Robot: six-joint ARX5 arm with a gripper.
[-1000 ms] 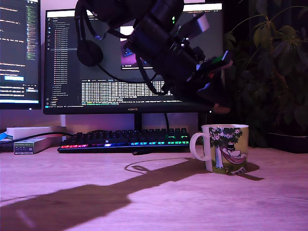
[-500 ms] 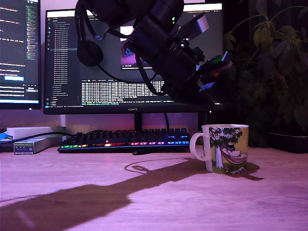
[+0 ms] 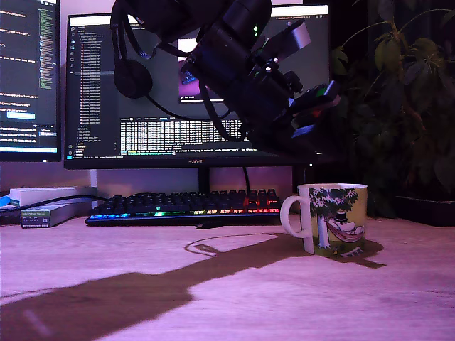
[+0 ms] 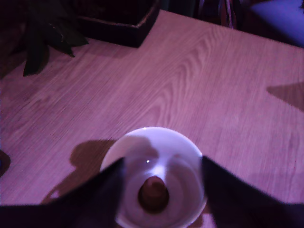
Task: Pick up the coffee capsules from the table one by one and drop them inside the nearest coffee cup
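One brown capsule (image 4: 153, 192) sits inside the cup (image 4: 137, 142), right under our claw (image 4: 160, 178). We see our claw wide open, holding nothing.

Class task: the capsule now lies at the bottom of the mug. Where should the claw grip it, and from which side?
Judging by the wrist view, grip the capsule across its sides, from straight above: the mug walls block every sideways approach.

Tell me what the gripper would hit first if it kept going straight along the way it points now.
Probably the coffee cup: the gripper points down into its open mouth, fingers spread about as wide as the rim. The brown capsule lies at the bottom. Depth is unclear.
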